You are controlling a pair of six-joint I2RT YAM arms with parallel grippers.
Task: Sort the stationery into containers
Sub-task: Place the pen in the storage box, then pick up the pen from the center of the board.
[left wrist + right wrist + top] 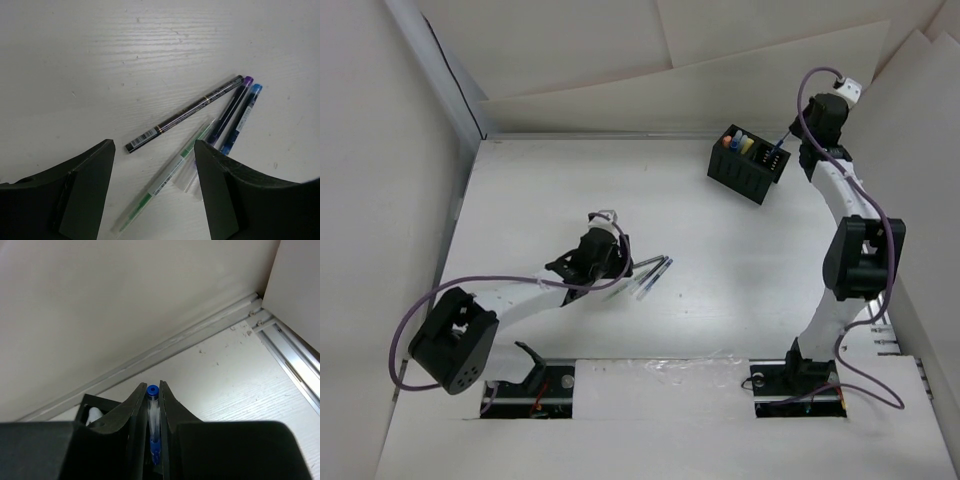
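**A:** What is the right hand point(153, 390) doing?

**B:** Its two fingers point(171, 410) are closed tight on a clear pen with a blue end point(152, 409). The pen stands between them with its blue ring uppermost.

**A:** And where is that hand?

**B:** In the top view it sits at the far right of the worktop point(570, 180), just beside the right corner of the organiser box point(745, 172). The pen slants down toward the box. I cannot tell whether its tip has gone inside.

**A:** What is in the box?

**B:** An orange cap point(726, 142) and a yellow marker point(747, 147) show in the far compartment, with something blue between them. The near compartment is too dark to make out.

**A:** The left hand point(153, 150)?

**B:** Its fingers stand wide apart and hold nothing. It is low over the middle of the worktop.

**A:** What lies nearest to it?

**B:** A thin green pen point(166, 179) lies flat on the worktop. In the wrist view it runs diagonally through the gap between the fingers, nearer the right finger.

**A:** And beyond that?

**B:** A black pen point(182, 116) lies slantwise just past the fingertips. To its right are a purple-capped pen point(231, 107) and a blue-capped pen point(244, 114), side by side and nearly touching. All four are well apart from the box.
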